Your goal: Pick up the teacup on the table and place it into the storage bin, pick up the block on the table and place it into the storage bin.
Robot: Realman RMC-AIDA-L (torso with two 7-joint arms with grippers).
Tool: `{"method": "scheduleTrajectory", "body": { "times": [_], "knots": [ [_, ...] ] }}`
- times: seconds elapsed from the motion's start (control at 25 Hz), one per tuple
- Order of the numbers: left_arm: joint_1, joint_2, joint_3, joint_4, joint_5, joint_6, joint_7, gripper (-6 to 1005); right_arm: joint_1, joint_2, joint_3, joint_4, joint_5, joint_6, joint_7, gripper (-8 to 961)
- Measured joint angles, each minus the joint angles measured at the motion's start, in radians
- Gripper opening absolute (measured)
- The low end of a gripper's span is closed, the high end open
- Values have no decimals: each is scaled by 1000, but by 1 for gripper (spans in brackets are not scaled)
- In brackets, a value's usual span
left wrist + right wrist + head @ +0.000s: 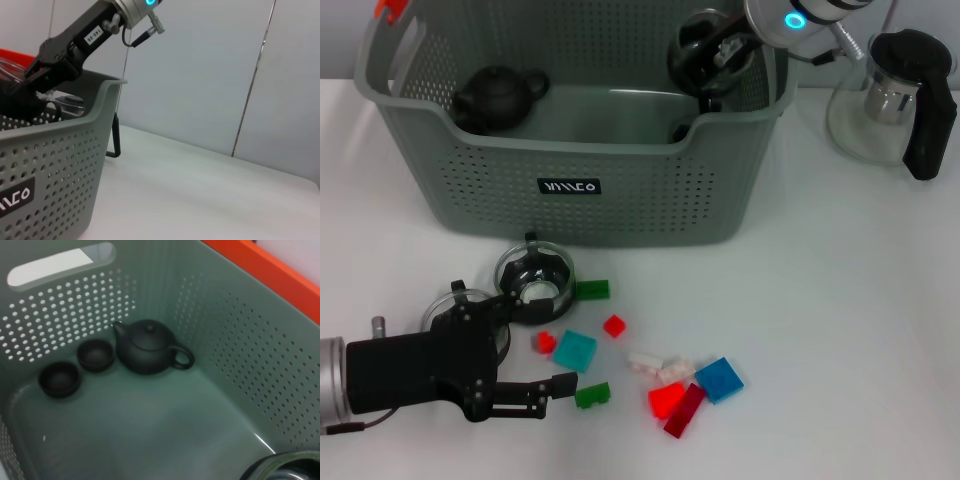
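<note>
The grey-green storage bin (620, 190) stands at the back of the white table. My right gripper (718, 58) hangs over the bin's right end, shut on a glass teacup (692, 50); the cup's rim (282, 466) shows in the right wrist view above the bin floor (165, 430). Another glass teacup (534, 279) sits on the table in front of the bin. A third glass cup (460, 300) lies partly under my left gripper (535, 345), which is low at the front left, open. Several blocks lie nearby, among them a small red block (545, 342) and a green block (591, 395).
Inside the bin are a black teapot (147, 347) and two small dark cups (95, 355). A glass pitcher with a black handle (895, 95) stands right of the bin. Cyan (575, 350), blue (720, 378) and red (665, 400) blocks are scattered at front centre.
</note>
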Motion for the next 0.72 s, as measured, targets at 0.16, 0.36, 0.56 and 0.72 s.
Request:
{"method": "scheduleTrajectory", "body": {
  "times": [0.16, 0.36, 0.56, 0.72],
  "knots": [
    [3, 0, -1, -1, 0, 0, 0, 891, -8, -6, 0, 7, -1, 2, 11, 116],
    [7, -1, -2, -2, 0, 0, 0, 890, -19, -8, -5, 17, -1, 8, 12, 133],
    [7, -1, -2, -2, 0, 0, 0, 890, -20, -9, -5, 29, -1, 19, 10, 150],
    [8, -2, 0, -2, 0, 0, 0, 889, -20, -9, -4, 31, -1, 20, 10, 164]
  ]
}}
